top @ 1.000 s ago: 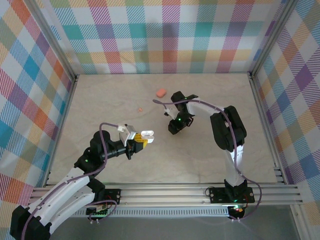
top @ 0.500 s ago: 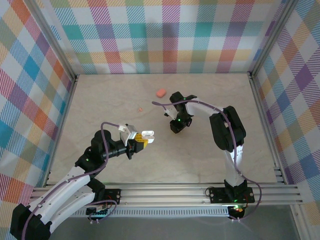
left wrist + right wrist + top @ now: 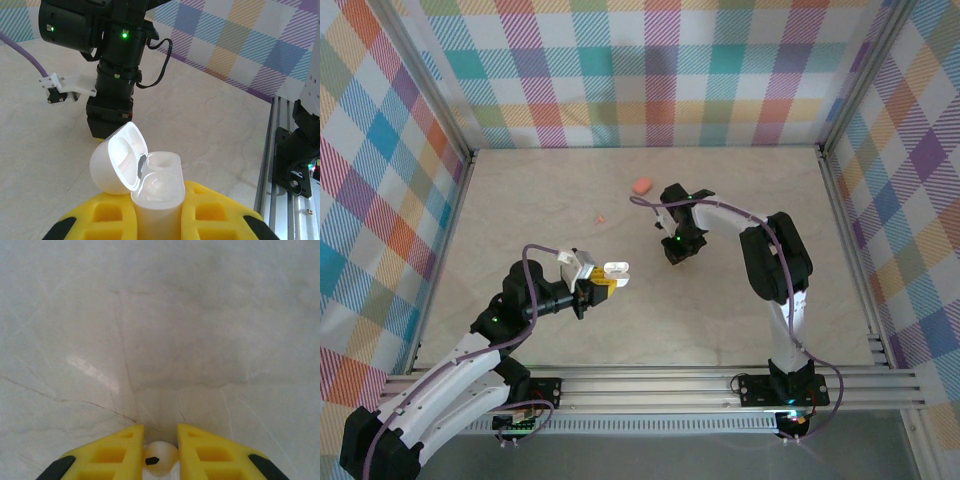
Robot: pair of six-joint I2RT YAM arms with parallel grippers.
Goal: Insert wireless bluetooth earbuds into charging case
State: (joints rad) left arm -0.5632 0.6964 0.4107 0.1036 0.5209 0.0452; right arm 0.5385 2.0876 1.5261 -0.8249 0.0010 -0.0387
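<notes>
R gripper (image 3: 160, 430) jaws are pinched on a white earbud (image 3: 160, 459), which sits right btwn the two yellow fingers, set back from the tips, w/ the table (image 3: 150, 315) beneath. L gripper (image 3: 157, 202) jaws are clamped on the white charging case (image 3: 159, 187), upright btwn them, lid (image 3: 117, 160) flipped open to the left, both wells showing. Top view: pink earbud (image 3: 601, 219) and pink case (image 3: 641, 185) lie farther back on the table, apart from both grippers.

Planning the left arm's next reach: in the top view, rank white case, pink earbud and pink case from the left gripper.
1. white case, held in the left gripper.
2. pink earbud, lying straight beyond it.
3. pink case, farthest back, toward the right.
</notes>
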